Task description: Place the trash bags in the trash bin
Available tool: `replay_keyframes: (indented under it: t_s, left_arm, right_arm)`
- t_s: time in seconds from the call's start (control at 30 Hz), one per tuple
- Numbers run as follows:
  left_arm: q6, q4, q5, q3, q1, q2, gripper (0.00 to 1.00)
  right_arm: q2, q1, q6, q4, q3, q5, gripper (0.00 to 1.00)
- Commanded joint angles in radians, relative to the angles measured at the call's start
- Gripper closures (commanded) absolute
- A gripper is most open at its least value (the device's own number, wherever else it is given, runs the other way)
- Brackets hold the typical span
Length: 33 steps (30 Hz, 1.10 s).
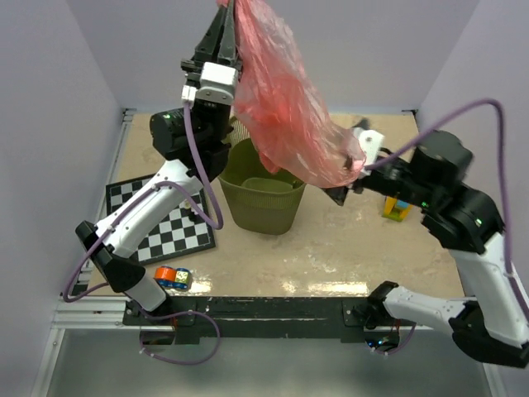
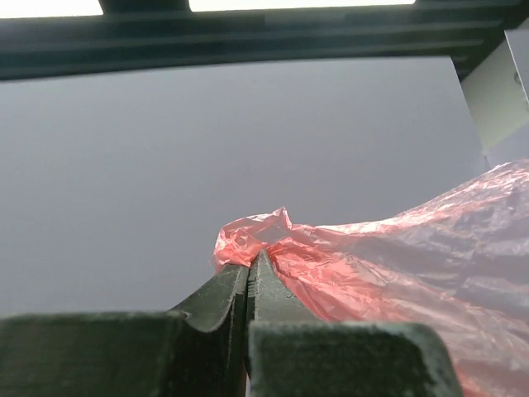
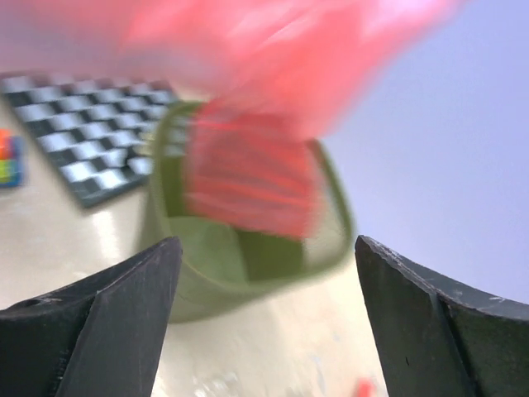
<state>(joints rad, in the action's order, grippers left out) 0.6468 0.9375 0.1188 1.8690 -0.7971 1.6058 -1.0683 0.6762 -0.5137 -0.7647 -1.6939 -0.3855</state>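
Note:
A large crinkly red-pink trash bag (image 1: 285, 99) hangs from high up, draping down over the olive-green mesh trash bin (image 1: 260, 211) at mid-table. My left gripper (image 1: 223, 25) is raised near the top of the view and shut on the bag's upper edge; the left wrist view shows its fingertips (image 2: 252, 263) pinched on the bunched film (image 2: 397, 256). My right gripper (image 1: 351, 169) sits at the bag's lower right corner, right of the bin. In the right wrist view its jaws (image 3: 267, 240) stand wide open with nothing between them, the blurred bag (image 3: 248, 50) above and the bin (image 3: 223, 289) ahead.
A black-and-white checkerboard mat (image 1: 165, 219) lies left of the bin. A small multicoloured block (image 1: 172, 277) rests near the front left edge. A yellow and blue block (image 1: 397, 207) stands behind the right arm. Pale walls enclose the table on three sides.

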Motion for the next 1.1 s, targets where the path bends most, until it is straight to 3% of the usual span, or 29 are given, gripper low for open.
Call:
replay_keyframes:
  t_s: [0.0, 0.1, 0.2, 0.33, 0.53, 0.63, 0.73, 0.83, 1.07]
  left_arm:
    - [-0.113, 0.051, 0.073, -0.21, -0.004, -0.105, 1.0]
    - [-0.127, 0.011, 0.077, -0.397, -0.002, -0.194, 1.0]
    - [-0.136, -0.087, 0.082, -0.493, 0.006, -0.253, 1.0]
    - [-0.151, -0.143, 0.07, -0.587, 0.015, -0.303, 1.0]
    - [-0.13, -0.094, 0.074, -0.444, 0.033, -0.202, 1.0]
    - [-0.111, -0.042, 0.065, -0.41, 0.036, -0.167, 1.0]
    - [-0.087, -0.005, 0.027, -0.416, 0.038, -0.167, 1.0]
    - [-0.093, -0.005, -0.024, -0.452, 0.042, -0.188, 1.0]
    - [-0.19, -0.178, -0.194, -0.583, 0.039, -0.323, 1.0]
  right_arm:
    - [0.096, -0.058, 0.083, 0.106, 0.072, 0.382, 0.09]
    - [0.126, -0.09, 0.087, 0.166, 0.068, 0.402, 0.08]
    - [0.113, -0.112, 0.107, 0.203, 0.024, 0.389, 0.08]
    - [0.051, -0.119, 0.161, 0.212, -0.059, 0.251, 0.08]
    - [-0.111, -0.118, 0.222, 0.236, -0.321, 0.194, 0.07]
    - [-0.194, -0.118, 0.216, 0.098, -0.462, 0.038, 0.06]
    - [-0.185, -0.118, 0.242, 0.053, -0.391, 0.06, 0.08]
    - [-0.099, -0.133, 0.286, 0.192, -0.235, 0.146, 0.09]
    - [-0.148, -0.187, 0.35, 0.335, -0.184, 0.209, 0.13]
